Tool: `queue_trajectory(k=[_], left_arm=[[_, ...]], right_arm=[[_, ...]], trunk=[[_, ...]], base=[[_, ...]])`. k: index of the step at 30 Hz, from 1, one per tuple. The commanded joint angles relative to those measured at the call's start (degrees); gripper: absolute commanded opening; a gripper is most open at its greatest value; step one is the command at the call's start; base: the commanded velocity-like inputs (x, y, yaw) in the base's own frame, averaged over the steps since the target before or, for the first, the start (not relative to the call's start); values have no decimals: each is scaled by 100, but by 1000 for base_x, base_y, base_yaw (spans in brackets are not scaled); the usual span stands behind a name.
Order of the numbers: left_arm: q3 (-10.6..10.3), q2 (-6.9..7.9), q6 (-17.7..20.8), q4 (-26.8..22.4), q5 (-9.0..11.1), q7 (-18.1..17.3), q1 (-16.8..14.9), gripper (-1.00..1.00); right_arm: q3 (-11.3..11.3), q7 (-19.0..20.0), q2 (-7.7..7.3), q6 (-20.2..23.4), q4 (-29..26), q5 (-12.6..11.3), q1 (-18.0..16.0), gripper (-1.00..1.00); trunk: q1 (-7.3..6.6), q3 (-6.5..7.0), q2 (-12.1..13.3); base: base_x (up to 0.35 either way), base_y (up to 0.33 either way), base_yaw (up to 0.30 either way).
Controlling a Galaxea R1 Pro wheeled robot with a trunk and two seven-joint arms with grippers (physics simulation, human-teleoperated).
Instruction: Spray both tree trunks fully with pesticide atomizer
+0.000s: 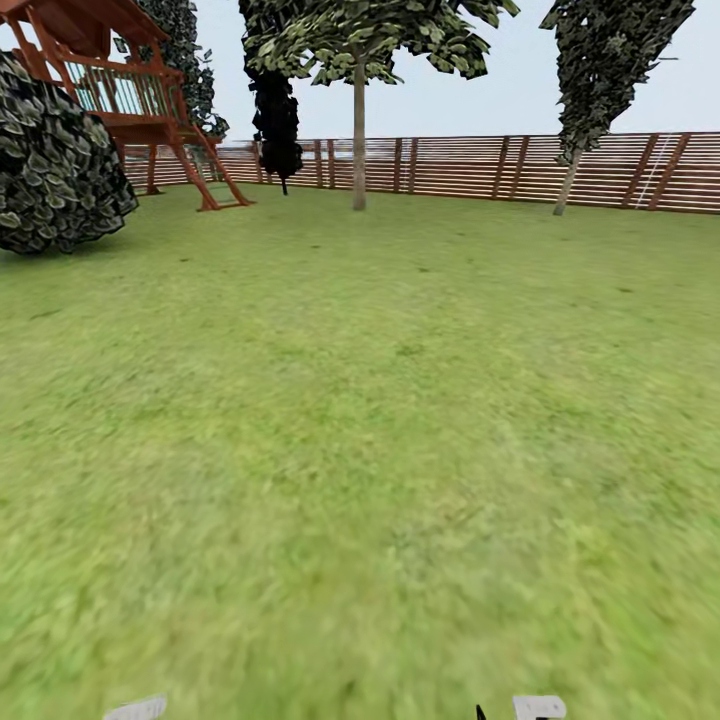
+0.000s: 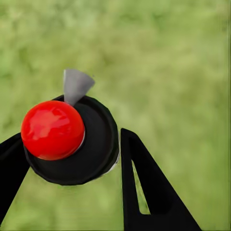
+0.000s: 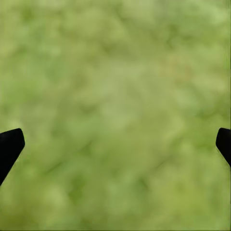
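Left gripper is closed around the pesticide atomizer, its two black fingers pressed to either side of the black round cap, seen from above in the left wrist view at lower left of the frame. Red ball-shaped top sits on the cap, a small grey nozzle pointing away from it over blurred grass. Held this way, cap up and nozzle outward, the sprayer looks ready to aim once a trunk is within reach. Right gripper is spread wide and empty, only its black fingertips at the frame's left and right edges, grass between them. Both wrist cameras look straight down at the lawn, so I judge the arms hang low with grippers pointing at the ground, a carrying pose for travel. Head view: wide green lawn, brown slat fence across the upper frame. One tree with a straight pale bare trunk stands upper centre before the fence, far off. Wooden play tower and a round bush at upper left; a leaning dark-leaved tree at upper right. Trunk is well apart from the robot; no white specks can be made out at this range.
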Motion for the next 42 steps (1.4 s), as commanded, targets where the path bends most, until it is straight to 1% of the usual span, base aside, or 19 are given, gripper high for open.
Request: queue_trajectory(k=[1,42], left_arm=[[-21,1,-18,4,55,-5,-3,-100],[-24,-7,-22,8,55,-13,-3,-100]], right_arm=[[-45,-16,-2,-17,7,60,-3,100],[-45,-16,0,-18,7,60,-3,100]], trunk=[[3,-5,-2],[3,-5,-2]], base=[[341,0,0],[341,0,0]])
